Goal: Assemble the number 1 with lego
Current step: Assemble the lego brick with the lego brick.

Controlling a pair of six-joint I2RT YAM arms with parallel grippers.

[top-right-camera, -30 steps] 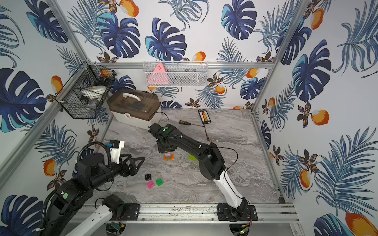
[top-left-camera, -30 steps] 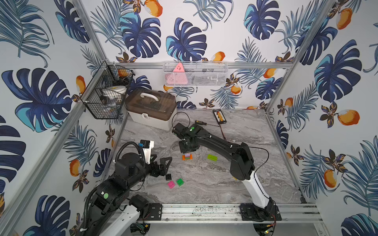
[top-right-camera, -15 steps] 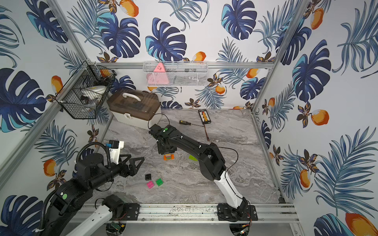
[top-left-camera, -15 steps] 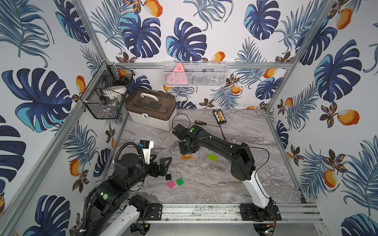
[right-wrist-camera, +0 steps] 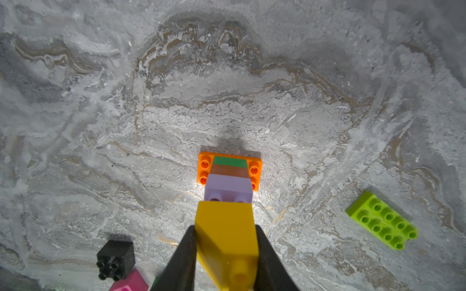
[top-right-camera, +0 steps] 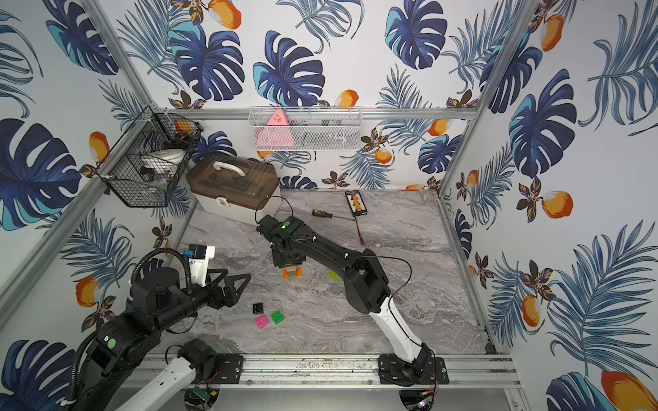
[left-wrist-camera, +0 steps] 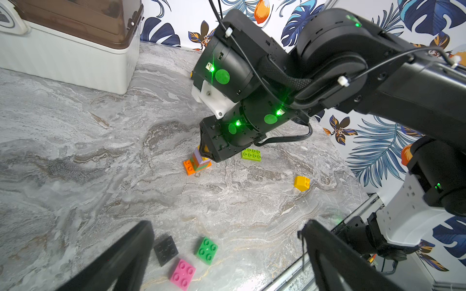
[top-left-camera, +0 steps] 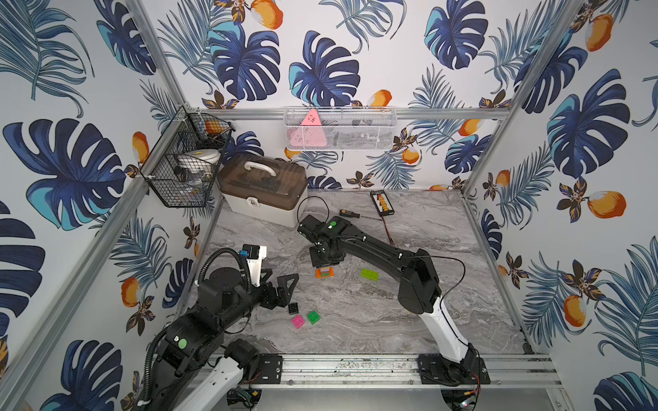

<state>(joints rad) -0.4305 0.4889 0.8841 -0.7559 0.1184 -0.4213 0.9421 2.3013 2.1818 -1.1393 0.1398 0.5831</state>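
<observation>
Right wrist view: right jaws nose-down, tight around yellow brick (right-wrist-camera: 227, 234) over stack (right-wrist-camera: 228, 181); left jaws wide, low

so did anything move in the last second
Nothing visibly changed. The right pincer stays shut on the yellow brick above the stack on the orange brick. The left pincer stays open near the black brick, pink brick and green brick. The lime brick lies where it was.
</observation>
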